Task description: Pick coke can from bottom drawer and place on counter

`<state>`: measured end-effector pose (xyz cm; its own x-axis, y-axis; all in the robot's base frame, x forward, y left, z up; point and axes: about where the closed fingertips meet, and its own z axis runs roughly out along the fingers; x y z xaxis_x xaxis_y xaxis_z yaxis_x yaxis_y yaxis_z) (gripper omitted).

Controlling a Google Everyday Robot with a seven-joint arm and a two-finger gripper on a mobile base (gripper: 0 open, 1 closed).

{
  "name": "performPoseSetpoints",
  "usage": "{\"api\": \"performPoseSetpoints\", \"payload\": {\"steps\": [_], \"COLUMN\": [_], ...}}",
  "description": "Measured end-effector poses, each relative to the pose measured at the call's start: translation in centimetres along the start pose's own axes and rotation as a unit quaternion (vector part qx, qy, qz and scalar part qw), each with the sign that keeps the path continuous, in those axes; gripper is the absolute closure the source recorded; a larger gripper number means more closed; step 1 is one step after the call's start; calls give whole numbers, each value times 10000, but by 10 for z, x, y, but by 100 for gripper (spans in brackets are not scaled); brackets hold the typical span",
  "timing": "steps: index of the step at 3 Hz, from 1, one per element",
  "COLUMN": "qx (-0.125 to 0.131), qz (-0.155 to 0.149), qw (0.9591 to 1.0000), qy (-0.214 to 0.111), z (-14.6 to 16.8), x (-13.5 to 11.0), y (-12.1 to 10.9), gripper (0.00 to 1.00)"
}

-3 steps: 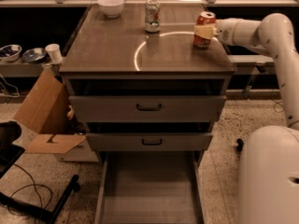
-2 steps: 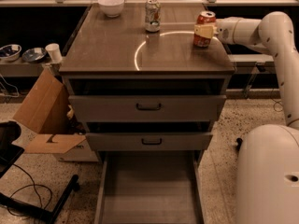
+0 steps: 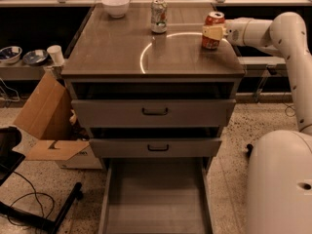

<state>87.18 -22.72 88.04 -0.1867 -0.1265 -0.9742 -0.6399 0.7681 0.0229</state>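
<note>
The coke can (image 3: 213, 19), red-orange with a silver top, stands upright at the right side of the counter (image 3: 117, 52). Its base seems to rest on the counter top. My gripper (image 3: 212, 32) reaches in from the right, and its pale fingers are opening around the can's middle. The bottom drawer (image 3: 156, 199) is pulled out below the cabinet, and its flat grey floor is bare.
A silver-white can (image 3: 158, 16) and a white bowl (image 3: 116, 6) stand at the back of the counter. Two upper drawers (image 3: 155, 112) are partly open. A cardboard box (image 3: 48, 126) sits left of the cabinet. A side shelf holds bowls (image 3: 22, 56) and a cup (image 3: 55, 55).
The can and my gripper have hardly moved. The can stays at the counter's right side between my opening fingers.
</note>
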Motion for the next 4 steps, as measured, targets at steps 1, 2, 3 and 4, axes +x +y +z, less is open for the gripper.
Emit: {"api": "performPoseSetpoints", "payload": {"steps": [1,2,3,4], "qx": [-179,-335,-122,356], "qz": [-130,-362,-855,-1260], "qw": [9997,9988,9961,9894], "qy": [-91,-57,201,631], "z": [-14,-45,-108,-162], "x": [-16,-35,-60,-75], "y": [12,28,44,58], "gripper": [4,0,0,0]}}
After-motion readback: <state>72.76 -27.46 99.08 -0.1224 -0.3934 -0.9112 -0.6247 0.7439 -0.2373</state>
